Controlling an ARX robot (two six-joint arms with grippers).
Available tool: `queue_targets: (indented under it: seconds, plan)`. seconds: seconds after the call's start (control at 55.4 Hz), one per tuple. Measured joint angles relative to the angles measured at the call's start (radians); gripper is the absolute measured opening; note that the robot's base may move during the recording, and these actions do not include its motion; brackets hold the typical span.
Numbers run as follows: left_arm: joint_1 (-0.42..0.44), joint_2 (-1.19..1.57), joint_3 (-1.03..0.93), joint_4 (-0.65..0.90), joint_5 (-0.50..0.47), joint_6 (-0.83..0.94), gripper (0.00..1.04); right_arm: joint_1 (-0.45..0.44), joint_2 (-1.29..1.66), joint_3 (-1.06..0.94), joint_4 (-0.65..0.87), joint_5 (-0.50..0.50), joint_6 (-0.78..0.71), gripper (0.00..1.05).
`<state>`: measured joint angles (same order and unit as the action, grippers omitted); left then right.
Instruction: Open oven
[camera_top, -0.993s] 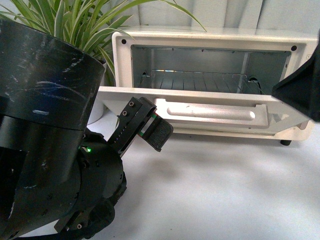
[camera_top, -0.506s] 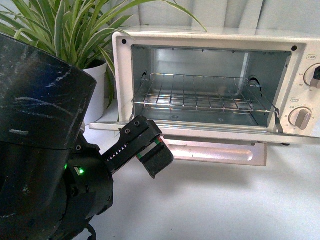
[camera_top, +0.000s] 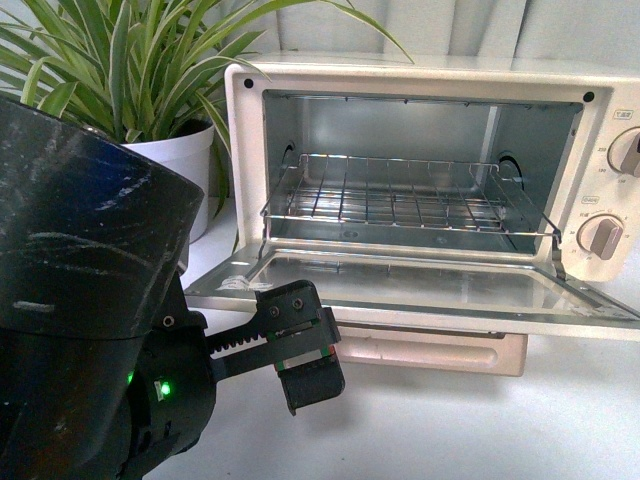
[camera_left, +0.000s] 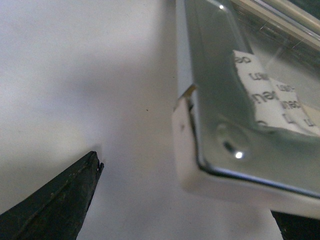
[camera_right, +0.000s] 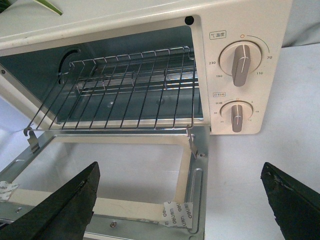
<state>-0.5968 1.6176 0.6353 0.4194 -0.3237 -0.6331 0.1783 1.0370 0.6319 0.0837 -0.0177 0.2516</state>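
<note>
Oven open, door folded down, both grippers empty

The oven (camera_top: 420, 85) stands on the white table (camera_top: 450, 430) just beside a potted plant (camera_top: 130, 60). Its glass door (camera_top: 420, 290) lies about level, with the bar handle (camera_top: 430, 345) under the front edge and the wire rack (camera_top: 400, 195) inside (the lower knob (camera_top: 603, 237) shows on the right panel). The left gripper (camera_top: 300, 345) has its fingers spread wide at the door's left front corner, seemingly not touching it, though the wrist view is blurred. The right gripper (camera_right: 179, 172) is spread wide too, holding nothing, above the door
</note>
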Motion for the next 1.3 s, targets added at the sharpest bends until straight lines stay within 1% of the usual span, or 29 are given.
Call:
queue_targets:
  seconds: [0.307,0.632,0.813,0.939,1.156,1.228,1.3]
  plan:
    - [-0.009,0.0,-0.017,0.013,-0.053,0.156,0.98,-0.011,-0.003,-0.021,0.003,-0.007,0.0,0.95]
    - [-0.037,0.0,-0.027,0.013,-0.108,0.325,0.98,-0.011,-0.003,-0.026,0.008,-0.011,0.0,0.95]
    - [-0.048,0.006,-0.03,0.013,-0.149,0.421,0.98,-0.012,-0.003,-0.027,0.008,-0.011,0.0,0.95]
    - [-0.062,0.008,-0.039,0.041,-0.195,0.521,0.98,-0.013,-0.003,-0.032,0.008,-0.016,0.0,0.95]
    - [-0.088,-0.019,-0.072,0.06,-0.199,0.64,0.98,-0.016,-0.016,-0.034,0.008,-0.035,-0.001,0.95]
    - [-0.099,-0.071,-0.106,0.065,-0.18,0.664,0.98,-0.016,-0.038,-0.047,-0.004,-0.053,-0.007,0.95]
    - [-0.101,-0.124,-0.14,0.094,-0.188,0.678,0.98,-0.016,-0.06,-0.064,-0.019,-0.069,-0.02,0.95]
